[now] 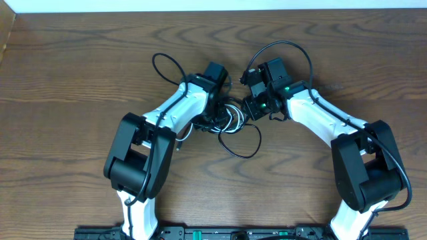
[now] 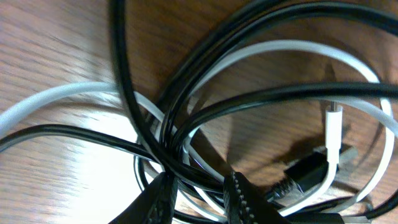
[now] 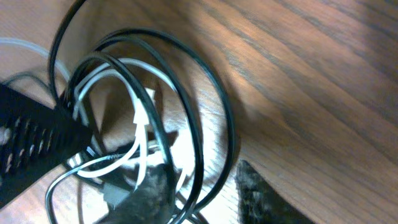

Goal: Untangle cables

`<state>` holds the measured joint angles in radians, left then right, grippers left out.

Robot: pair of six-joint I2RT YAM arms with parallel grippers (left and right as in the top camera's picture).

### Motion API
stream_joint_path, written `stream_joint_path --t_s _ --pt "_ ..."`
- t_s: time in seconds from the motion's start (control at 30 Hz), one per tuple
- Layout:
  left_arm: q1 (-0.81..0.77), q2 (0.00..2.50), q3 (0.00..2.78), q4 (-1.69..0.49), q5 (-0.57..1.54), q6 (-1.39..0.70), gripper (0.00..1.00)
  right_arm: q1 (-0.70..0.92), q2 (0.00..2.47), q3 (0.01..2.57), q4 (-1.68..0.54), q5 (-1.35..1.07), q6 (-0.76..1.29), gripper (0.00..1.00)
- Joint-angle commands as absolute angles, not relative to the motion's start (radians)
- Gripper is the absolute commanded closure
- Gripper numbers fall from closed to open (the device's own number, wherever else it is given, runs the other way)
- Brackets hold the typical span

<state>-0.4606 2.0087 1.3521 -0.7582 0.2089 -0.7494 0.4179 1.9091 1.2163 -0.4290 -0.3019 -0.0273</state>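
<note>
The cables [image 1: 235,127] lie tangled at the table's middle: several black cords and one white one, with a black loop [image 1: 245,145] trailing toward the front. My left gripper [image 1: 219,115] is on the tangle from the left and my right gripper [image 1: 252,107] from the right. In the left wrist view, black and white strands [image 2: 186,143] cross between the left gripper's [image 2: 199,194] fingers, and whether they are pinched does not show. A white plug [image 2: 334,130] and a black plug [image 2: 308,174] lie beyond. The right gripper [image 3: 208,194] is partly open and closing around black and white strands [image 3: 199,155].
Thick black arm wires arch above each wrist, one at the left [image 1: 167,65] and one at the right [image 1: 297,50]. In the right wrist view the left gripper's dark finger [image 3: 37,146] crosses the tangle. The table's far edge [image 1: 213,11] runs along the top.
</note>
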Motion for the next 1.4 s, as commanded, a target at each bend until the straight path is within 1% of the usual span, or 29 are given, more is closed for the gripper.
stream_joint_path --t_s 0.0,0.07,0.1,0.2,0.37,0.53,0.57,0.6,0.67,0.7,0.73,0.87,1.1,1.27,1.37 --pt "-0.488 2.019 1.338 -0.765 0.228 -0.73 0.73 0.421 1.918 1.214 -0.434 -0.227 -0.023 0.78" --pt "-0.49 2.017 1.339 -0.769 0.232 -0.729 0.77 0.421 1.921 1.214 -0.435 -0.211 -0.023 0.79" --pt "-0.49 2.014 1.339 -0.769 0.234 -0.725 0.81 0.421 1.926 1.214 -0.434 -0.211 -0.023 0.76" --pt "-0.49 1.992 1.339 -0.768 0.234 -0.722 0.81 0.419 1.951 1.214 -0.427 -0.211 -0.023 0.76" --pt "-0.49 1.93 1.339 -0.765 0.237 -0.718 0.81 0.418 1.998 1.214 -0.398 -0.208 -0.023 0.85" --pt "-0.49 1.916 1.339 -0.764 0.263 -0.72 0.81 0.418 2.001 1.218 -0.395 -0.218 0.022 0.85" --pt "-0.49 1.916 1.339 -0.762 0.263 -0.726 0.81 0.416 2.0 1.221 -0.398 -0.225 0.022 0.79" --pt "-0.49 1.916 1.339 -0.756 0.262 -0.738 0.79 0.41 1.991 1.23 -0.416 -0.26 0.022 0.61" --pt "-0.49 1.916 1.339 -0.746 0.262 -0.751 0.76 0.397 1.965 1.242 -0.441 -0.345 0.022 0.55" --pt "-0.49 1.916 1.339 -0.734 0.262 -0.76 0.75 0.385 1.929 1.245 -0.455 -0.426 0.022 0.53" --pt "-0.49 1.917 1.339 -0.728 0.262 -0.76 0.75 0.381 1.912 1.245 -0.461 -0.445 0.022 0.52" --pt "-0.49 1.919 1.339 -0.72 0.262 -0.76 0.74 0.372 1.863 1.245 -0.492 -0.445 -0.003 0.51" --pt "-0.486 1.93 1.339 -0.721 0.258 -0.76 0.74 0.375 1.859 1.245 -0.506 -0.445 -0.009 0.52" --pt "-0.484 1.942 1.338 -0.734 0.258 -0.76 0.73 0.376 1.859 1.245 -0.511 -0.445 -0.01 0.56" --pt "-0.484 1.943 1.336 -0.735 0.279 -0.76 0.73 0.384 1.859 1.242 -0.516 -0.445 -0.047 0.57"
